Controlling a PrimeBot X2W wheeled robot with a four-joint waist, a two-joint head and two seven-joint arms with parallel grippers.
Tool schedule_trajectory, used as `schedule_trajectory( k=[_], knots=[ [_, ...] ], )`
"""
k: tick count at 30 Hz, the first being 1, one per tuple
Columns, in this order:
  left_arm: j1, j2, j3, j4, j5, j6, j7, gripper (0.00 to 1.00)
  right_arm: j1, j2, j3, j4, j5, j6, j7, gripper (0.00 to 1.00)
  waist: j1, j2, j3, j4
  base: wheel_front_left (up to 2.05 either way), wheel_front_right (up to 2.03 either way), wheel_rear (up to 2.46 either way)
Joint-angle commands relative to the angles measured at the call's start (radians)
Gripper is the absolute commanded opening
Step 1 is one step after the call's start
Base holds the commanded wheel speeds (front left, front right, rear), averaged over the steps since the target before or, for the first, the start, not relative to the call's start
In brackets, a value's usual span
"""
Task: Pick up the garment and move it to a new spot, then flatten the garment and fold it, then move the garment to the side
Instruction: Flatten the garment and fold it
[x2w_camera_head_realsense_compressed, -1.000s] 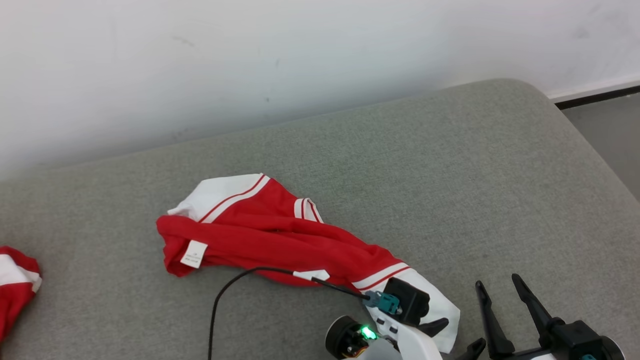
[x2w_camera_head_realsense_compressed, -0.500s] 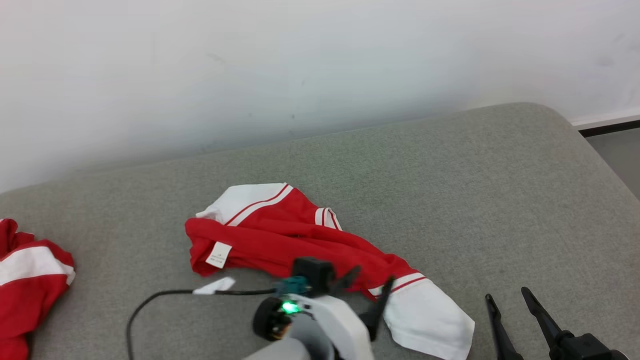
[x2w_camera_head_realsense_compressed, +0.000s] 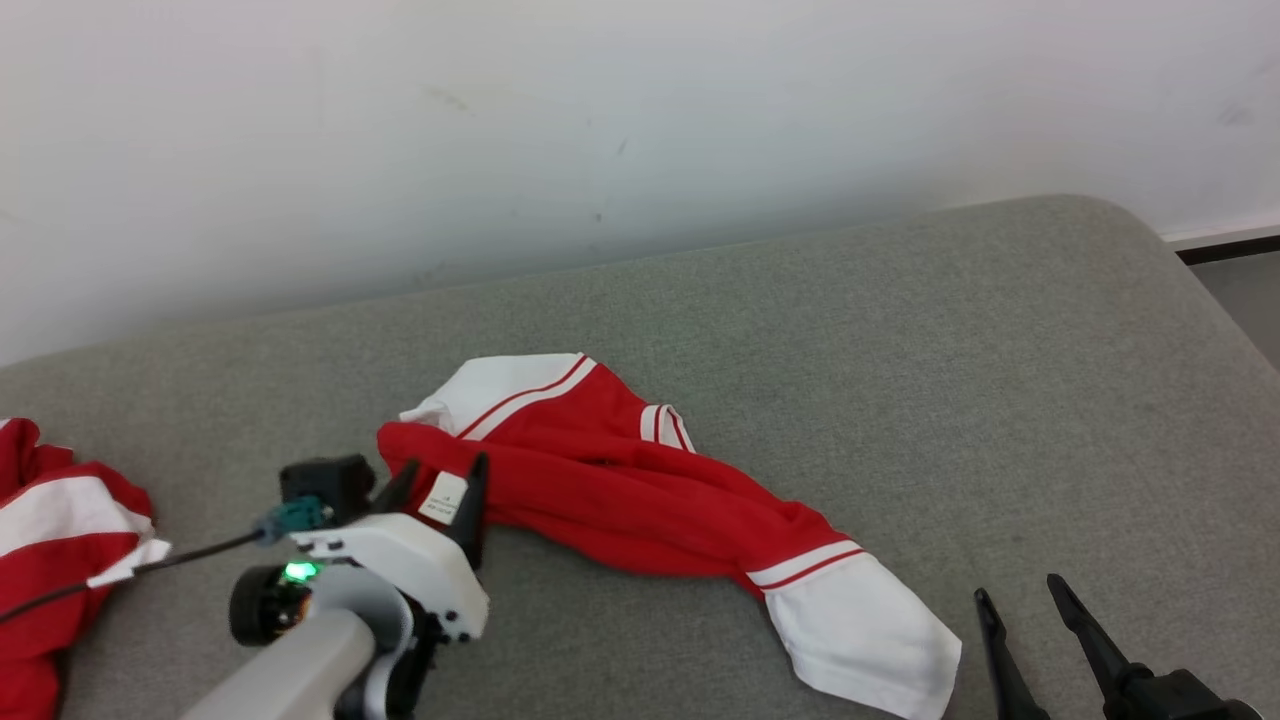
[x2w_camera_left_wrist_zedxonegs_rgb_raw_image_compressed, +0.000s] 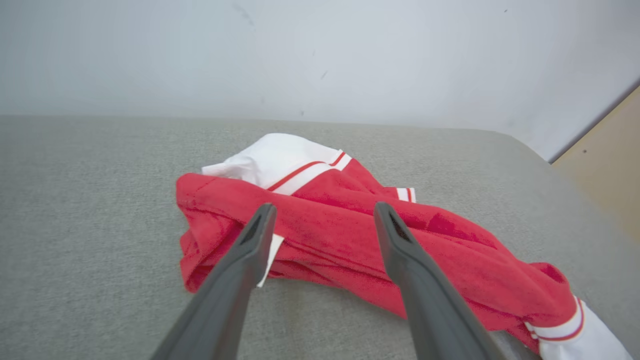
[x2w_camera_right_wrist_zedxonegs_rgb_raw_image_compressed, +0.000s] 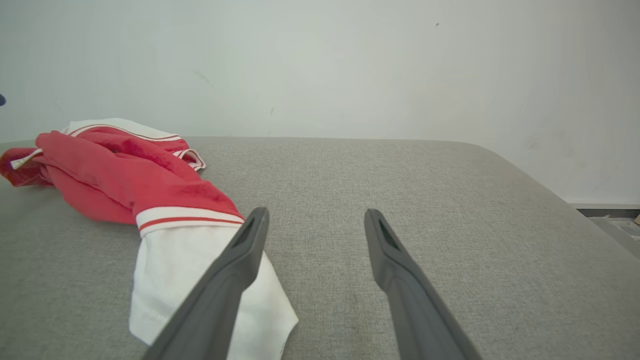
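Note:
A red garment with white sleeves and red-striped cuffs lies crumpled on the grey cushion. It also shows in the left wrist view as the garment and in the right wrist view as the garment. My left gripper is open at the garment's left end, its fingers on either side of the white label. In its own wrist view the left gripper stands open over the red fabric. My right gripper is open at the lower right, just right of the white sleeve. The right gripper holds nothing.
A second red and white garment lies at the cushion's left edge. A black cable runs left from my left wrist. A white wall backs the cushion. The cushion's rounded right edge drops to the floor.
My left gripper has swung from the garment's right white sleeve to its left end by the label. The head camera has shifted, bringing more of the second garment into view. The right gripper has kept its place.

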Motion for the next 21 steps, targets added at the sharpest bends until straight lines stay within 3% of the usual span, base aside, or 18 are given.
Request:
schedule_trajectory(
  k=[1, 10, 21],
  knots=[
    [-0.026, 0.018, 0.022, 0.030, -0.013, -0.006, 0.006, 1.00, -0.015, -0.008, 0.002, -0.005, 0.002, -0.002, 0.001, 1.00, 0.0000, 0.0000, 0.020, -0.004, 0.00, 0.00, 0.00],
    [-0.157, 0.054, 0.043, 0.229, -0.030, -0.107, 0.066, 1.00, -0.059, 0.003, 0.014, -0.007, 0.000, -0.002, 0.001, 1.00, 0.0000, 0.0000, 0.114, -0.038, 0.00, 0.00, 0.00],
    [-0.201, 0.020, 0.048, 0.376, -0.054, -0.197, 0.064, 1.00, -0.062, 0.010, -0.002, -0.008, -0.005, -0.002, 0.001, 1.00, 0.0000, 0.0000, 0.147, -0.049, 0.00, 0.00, 0.00]
  ],
)
